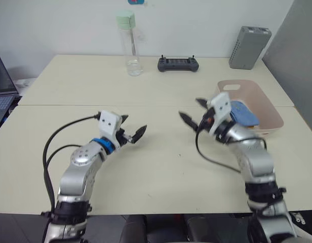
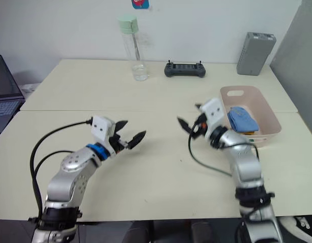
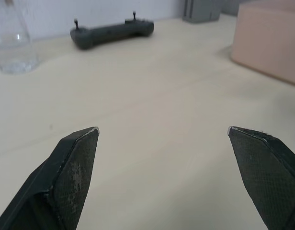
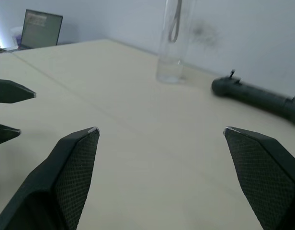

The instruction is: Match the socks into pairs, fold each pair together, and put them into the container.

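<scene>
left gripper [image 1: 131, 127]: fingers spread wide, nothing in them, hanging just over the bare middle of the tabletop, a bit toward the left edge. In the left wrist view both black fingertips [image 3: 75, 165] sit far apart with plain table between them.
right gripper [image 2: 189, 116]: same deal, wide apart and empty, hovering just off the tub's left wall, pointing toward the other gripper. The right wrist view shows its pads [image 4: 75, 172] splayed over empty table, with the left gripper's tips poking in at the side.
tub [image 2: 265, 115]: pale pink, sits by the right edge of the tabletop, oval handle cut-out on the far end.
socks [image 2: 242, 119]: a folded light blue bundle lying inside the tub. There's a small darker and orange-ish bit under it near the front wall, can't tell what that is.
table [image 1: 161, 162]: cream top, a seam runs across it left to right.
bottle [image 1: 129, 44]: clear with mint green cap, upright near the far edge.
controller [image 1: 178, 64]: dark grey, just right of the bottle along the far edge.
grey box [image 1: 249, 47]: upright at the far right corner, behind the tub.
laptop [image 1: 2, 93]: off the left edge, screen open.
</scene>
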